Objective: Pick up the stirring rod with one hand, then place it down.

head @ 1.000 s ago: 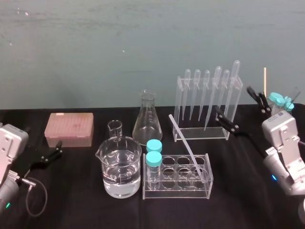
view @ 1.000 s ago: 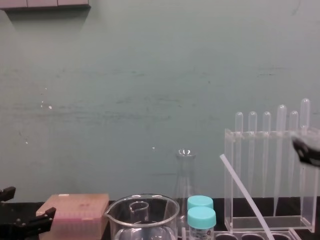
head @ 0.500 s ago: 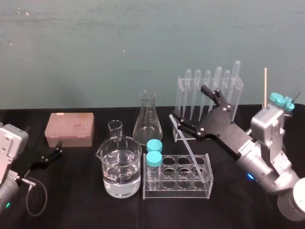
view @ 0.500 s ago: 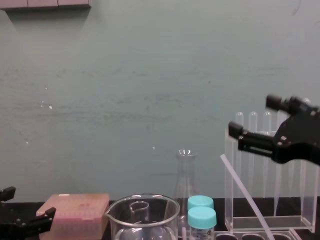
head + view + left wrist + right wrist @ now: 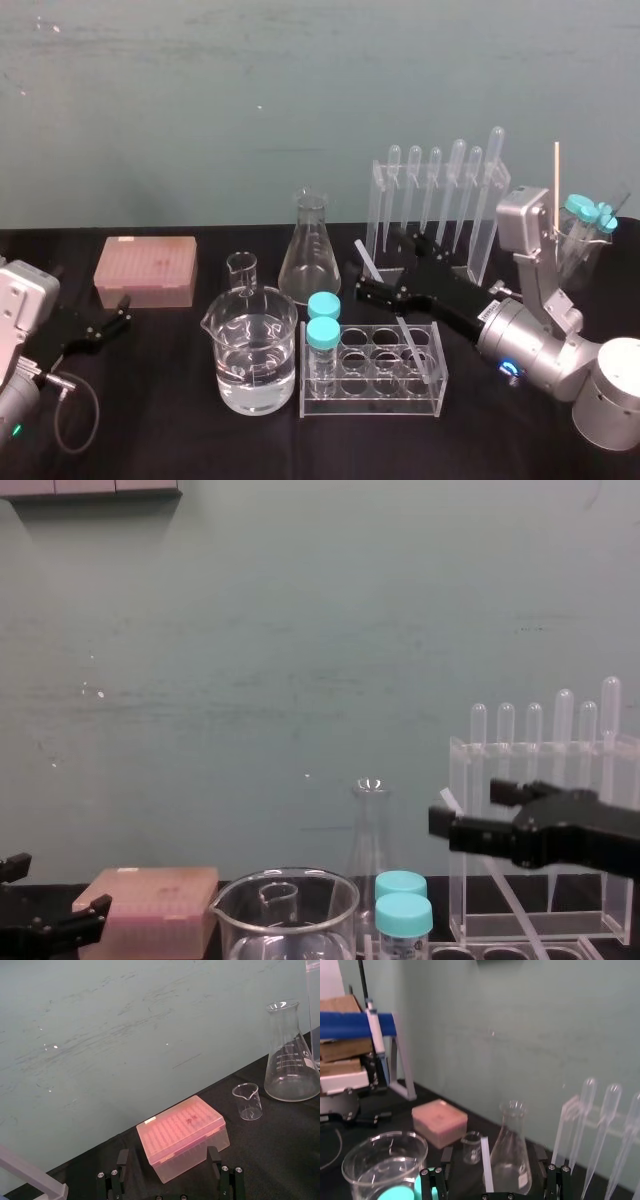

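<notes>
The stirring rod leans at a slant, its lower end down in the right end of the clear tube rack and its upper end free, pointing up and to the left toward the conical flask. The right gripper reaches in from the right with its jaws wide, one finger on each side of the rod's upper part. In the right wrist view the rod stands between the fingers with a gap on both sides.

The space there is tight: the flask is just to the left, the pipette rack is close behind the arm, and the tube rack with its two blue-capped tubes lies below. The large beaker, part filled with clear liquid, stands just beside the tube rack's left end, with a small beaker behind it. Bare black worktop runs along the near edge in front of the beaker and rack, and between the beaker and the pink tip box.

The left gripper sits low at the left edge of the worktop, in front of the tip box, jaws wide and holding nothing.

The flask and large beaker carry printed volume marks, and a white label strip shows on the right arm; none of it can be read
</notes>
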Controlling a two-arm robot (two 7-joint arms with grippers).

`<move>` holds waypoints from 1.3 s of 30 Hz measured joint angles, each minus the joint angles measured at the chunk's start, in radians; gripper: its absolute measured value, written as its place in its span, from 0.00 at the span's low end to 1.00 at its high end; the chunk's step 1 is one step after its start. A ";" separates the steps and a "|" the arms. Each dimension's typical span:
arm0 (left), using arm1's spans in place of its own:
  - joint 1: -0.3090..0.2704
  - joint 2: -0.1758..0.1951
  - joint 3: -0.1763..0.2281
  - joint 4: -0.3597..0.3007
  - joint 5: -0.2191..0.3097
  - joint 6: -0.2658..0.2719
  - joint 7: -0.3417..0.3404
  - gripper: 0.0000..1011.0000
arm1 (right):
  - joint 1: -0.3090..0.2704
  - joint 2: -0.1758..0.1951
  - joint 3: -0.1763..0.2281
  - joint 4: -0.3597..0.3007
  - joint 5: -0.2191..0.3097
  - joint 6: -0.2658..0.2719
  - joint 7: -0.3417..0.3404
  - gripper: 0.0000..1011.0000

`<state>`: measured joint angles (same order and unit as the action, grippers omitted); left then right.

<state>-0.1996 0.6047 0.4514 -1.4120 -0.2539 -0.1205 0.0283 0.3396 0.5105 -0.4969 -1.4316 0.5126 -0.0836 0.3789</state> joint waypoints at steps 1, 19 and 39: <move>0.000 0.000 0.000 0.000 0.000 0.000 0.000 0.99 | 0.003 -0.002 -0.001 0.005 0.003 0.013 0.005 0.99; 0.000 0.000 0.000 0.000 0.000 0.000 0.000 0.99 | 0.022 -0.017 -0.002 0.037 0.005 0.127 0.017 0.99; 0.000 0.000 0.000 0.000 0.000 0.000 0.000 0.99 | 0.020 -0.016 -0.001 0.035 0.004 0.120 0.016 0.63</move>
<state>-0.1995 0.6047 0.4514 -1.4120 -0.2539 -0.1205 0.0283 0.3597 0.4949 -0.4984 -1.3968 0.5164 0.0366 0.3952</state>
